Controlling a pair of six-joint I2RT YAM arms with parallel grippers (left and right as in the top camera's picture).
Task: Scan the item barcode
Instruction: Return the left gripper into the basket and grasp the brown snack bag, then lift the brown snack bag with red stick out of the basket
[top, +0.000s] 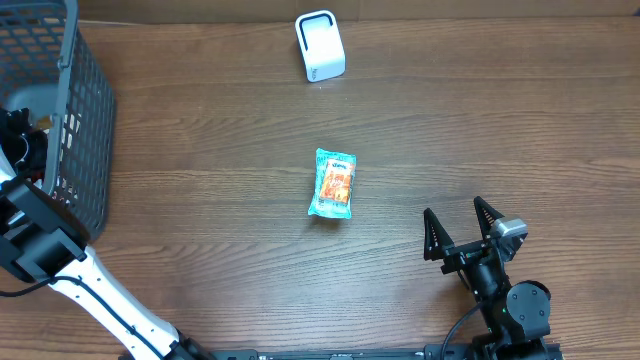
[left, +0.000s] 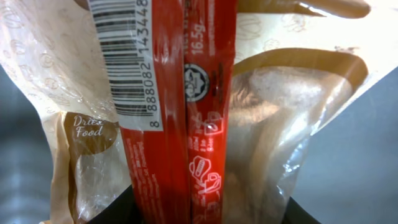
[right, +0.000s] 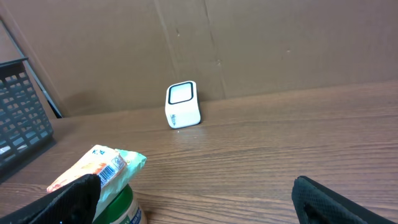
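Red-striped packet (left: 180, 124) filling left wrist view, barcode (left: 124, 56) facing camera, seemingly down in basket (top: 90, 130) at left edge of table (top: 200, 200), at end of left arm (top: 100, 290). Left gripper jaws visible on both sides of it, partly closed, but cannot tell whether anything caught; right gripper (top: 453, 207) spread wide and empty near front edge, well apart from snack pack (top: 333, 184) mid-table and white scanner (top: 320, 45) at far side. Risks: slippery film sliding out of a shallow pinch, clear beige bag (left: 292, 124) behind getting dragged up too, barcode creased or turned away from scanner, spoiling read.
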